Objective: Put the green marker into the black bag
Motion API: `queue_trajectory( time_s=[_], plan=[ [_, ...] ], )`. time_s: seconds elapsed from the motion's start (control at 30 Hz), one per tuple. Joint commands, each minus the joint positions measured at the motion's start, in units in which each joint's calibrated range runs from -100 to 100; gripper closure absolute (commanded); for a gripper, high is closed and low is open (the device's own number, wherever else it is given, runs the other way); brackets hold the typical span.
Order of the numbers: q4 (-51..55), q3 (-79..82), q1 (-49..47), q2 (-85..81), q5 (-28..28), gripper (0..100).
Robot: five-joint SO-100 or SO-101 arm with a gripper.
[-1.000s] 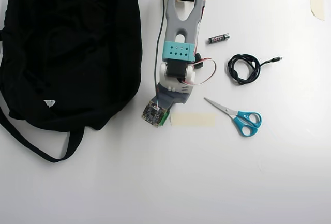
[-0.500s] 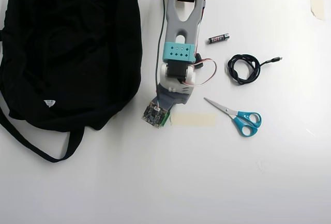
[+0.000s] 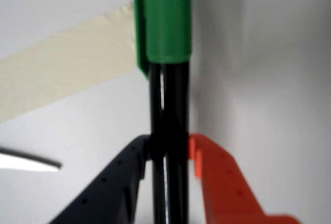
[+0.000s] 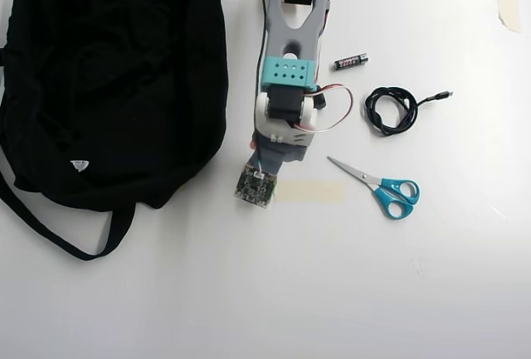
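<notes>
Between the dark finger point(image 3: 111, 182) and the orange finger point(image 3: 222, 182) at the bottom of the wrist view stands the green marker point(image 3: 166, 105), its black barrel pinched on both sides by the jaws point(image 3: 168, 154), which are closed tight around it. Its green cap fills the top centre of that frame, above a strip of beige tape point(image 3: 62, 74) on the white counter point(image 3: 269, 79).

Seen from overhead, the arm point(image 4: 286, 85) reaches down from the top centre of the frame and hides the marker. The black bag point(image 4: 108, 77) fills the upper left, lying apart from the arm's tip. Right of the arm lie a small battery point(image 4: 350, 61), a coiled black cable point(image 4: 392, 110) and blue-handled scissors point(image 4: 377, 185).
</notes>
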Motion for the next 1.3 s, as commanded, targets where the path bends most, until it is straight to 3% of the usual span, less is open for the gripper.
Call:
queue_trajectory(
  time_s=[0.0,0.3,0.67,1.27],
  plan=[
    [3.7,-6.0,-0.6,-1.6,2.3,98],
    [13.9,-14.9,-0.6,-1.6,7.6,98],
    [14.4,-14.7,-0.8,-5.5,13.7,98],
    [14.5,0.5,-0.7,-18.1,13.6,98]
  ],
)
